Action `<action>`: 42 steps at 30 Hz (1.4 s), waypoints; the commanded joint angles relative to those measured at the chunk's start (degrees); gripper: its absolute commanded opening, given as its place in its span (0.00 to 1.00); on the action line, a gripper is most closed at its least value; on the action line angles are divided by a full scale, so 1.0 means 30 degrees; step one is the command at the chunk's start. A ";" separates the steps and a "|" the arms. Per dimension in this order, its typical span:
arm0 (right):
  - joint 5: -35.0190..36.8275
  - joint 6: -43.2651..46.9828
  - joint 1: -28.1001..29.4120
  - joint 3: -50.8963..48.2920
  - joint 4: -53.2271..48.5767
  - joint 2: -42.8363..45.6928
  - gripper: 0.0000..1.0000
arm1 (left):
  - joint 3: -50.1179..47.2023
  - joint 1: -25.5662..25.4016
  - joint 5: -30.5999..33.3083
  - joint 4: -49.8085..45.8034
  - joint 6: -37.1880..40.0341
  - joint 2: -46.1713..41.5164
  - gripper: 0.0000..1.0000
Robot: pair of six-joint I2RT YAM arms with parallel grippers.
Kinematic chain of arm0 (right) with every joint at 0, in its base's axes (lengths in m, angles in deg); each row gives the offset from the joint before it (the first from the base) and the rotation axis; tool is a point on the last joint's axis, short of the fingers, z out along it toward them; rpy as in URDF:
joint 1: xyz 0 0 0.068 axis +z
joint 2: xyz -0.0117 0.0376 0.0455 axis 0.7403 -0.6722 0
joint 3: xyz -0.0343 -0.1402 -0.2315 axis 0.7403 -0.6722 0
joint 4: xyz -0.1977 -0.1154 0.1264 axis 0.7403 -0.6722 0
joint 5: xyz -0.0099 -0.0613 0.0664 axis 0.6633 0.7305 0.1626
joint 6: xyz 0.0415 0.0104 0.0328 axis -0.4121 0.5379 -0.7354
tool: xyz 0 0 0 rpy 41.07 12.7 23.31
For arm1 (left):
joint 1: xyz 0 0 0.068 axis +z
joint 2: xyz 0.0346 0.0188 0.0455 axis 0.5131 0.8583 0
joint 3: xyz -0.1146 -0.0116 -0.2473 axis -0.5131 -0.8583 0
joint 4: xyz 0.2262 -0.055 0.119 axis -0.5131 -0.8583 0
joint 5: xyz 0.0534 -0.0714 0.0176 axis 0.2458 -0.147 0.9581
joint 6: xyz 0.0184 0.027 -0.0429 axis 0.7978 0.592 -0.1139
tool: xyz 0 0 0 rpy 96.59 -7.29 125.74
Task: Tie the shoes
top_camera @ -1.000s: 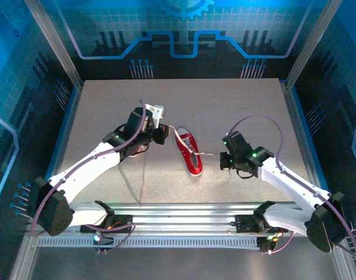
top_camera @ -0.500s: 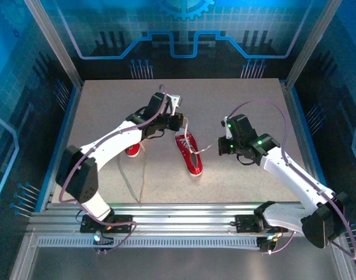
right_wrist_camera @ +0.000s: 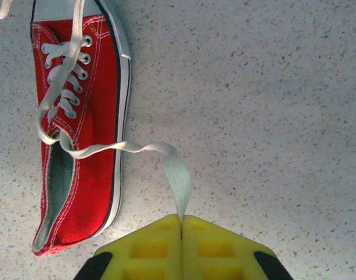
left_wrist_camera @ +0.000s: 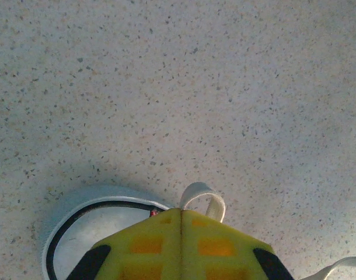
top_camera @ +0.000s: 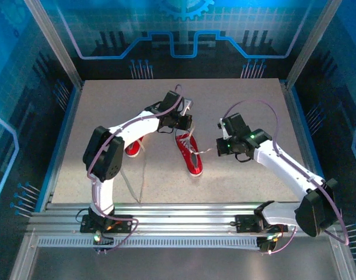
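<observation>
Evidently early: either side of the middle shoe (right_wrist_camera: 99, 105), the left gripper (left_wrist_camera: 181, 214) and right gripper (right_wrist_camera: 181, 220) are each clamping closed on a lace end (right_wrist_camera: 177, 175); no knot is showing, and the second shoe (top_camera: 131, 150) is waiting.

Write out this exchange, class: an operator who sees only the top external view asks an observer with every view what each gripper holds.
Operator: From above I can't tell. Is the right gripper holding anything?
Observer: Yes. In the right wrist view, the right gripper has its jaws shut on a white lace end coming from the red shoe.
Operator: And the left one?
Observer: In the left wrist view, the left gripper has its jaws shut on a lace loop.
</observation>
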 commanded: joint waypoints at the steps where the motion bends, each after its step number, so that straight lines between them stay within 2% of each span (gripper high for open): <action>1: 0.0534 0.0950 -0.0380 0.0842 -0.0401 -0.0339 0.00 | 0.1132 0.0200 -0.0725 -0.0777 0.0909 0.0354 0.22; 2: 0.0615 0.1231 -0.0512 0.1009 -0.0317 -0.0564 0.00 | 0.1323 0.0239 -0.0692 -0.0860 0.1066 0.0365 0.36; 4: 0.0646 0.1838 -0.0880 0.1625 -0.0150 -0.1288 0.00 | 0.1634 0.0382 -0.0693 -0.1099 0.1220 0.0207 0.52; 7: 0.0490 0.3116 -0.1208 0.3234 0.0014 -0.2900 0.00 | 0.1593 0.0686 -0.0783 -0.1115 0.1210 -0.0544 0.64; 10: 0.0103 0.4509 -0.1197 0.5497 -0.0227 -0.4999 0.00 | 0.0815 0.1110 -0.0844 -0.0877 0.1130 -0.1792 0.69; 15: -0.1233 0.6713 -0.0429 0.9737 -0.1275 -0.8700 0.00 | -0.2275 0.2133 -0.0925 0.0148 0.0159 -0.4883 0.70; 20: -0.2839 0.9820 0.1652 1.4399 -0.2993 -1.2790 0.00 | -0.6835 0.3087 -0.0981 0.1506 -0.1253 -0.8422 0.70; 25: -0.5139 1.2218 0.3679 1.9416 -0.6366 -1.7133 0.00 | -1.1110 0.3610 -0.0276 0.1990 -0.2112 -1.1710 0.70; 26: -0.5498 1.2384 0.3901 2.0014 -0.6768 -1.7656 0.00 | -1.1782 0.3746 -0.0153 0.2049 -0.2259 -1.2233 0.69; 27: -0.5757 1.2407 0.4043 2.0434 -0.6998 -1.8071 0.05 | -1.2448 0.3929 -0.0050 0.2064 -0.2398 -1.2783 0.70; 29: -0.5948 1.1974 0.4082 2.0665 -0.6855 -1.8307 0.28 | -1.3427 0.4252 0.0029 0.2024 -0.2487 -1.3600 0.70; 30: -0.6029 1.1691 0.3998 2.0595 -0.6616 -1.8121 0.36 | -1.3810 0.4406 0.0118 0.1902 -0.2450 -1.3885 0.70; 32: -0.6134 1.1080 0.3784 2.0272 -0.6008 -1.7436 0.44 | -1.4194 0.4651 0.0162 0.1689 -0.2165 -1.4178 0.70; 38: -0.5756 0.8609 0.2481 1.8383 -0.4842 -1.4890 0.44 | -1.3380 0.4894 -0.0367 0.1291 -0.0789 -1.2908 0.66; 42: -0.6012 0.7955 0.1679 1.4920 -0.3695 -1.3111 0.39 | -1.1862 0.4844 -0.1794 0.1453 0.0015 -1.0474 0.63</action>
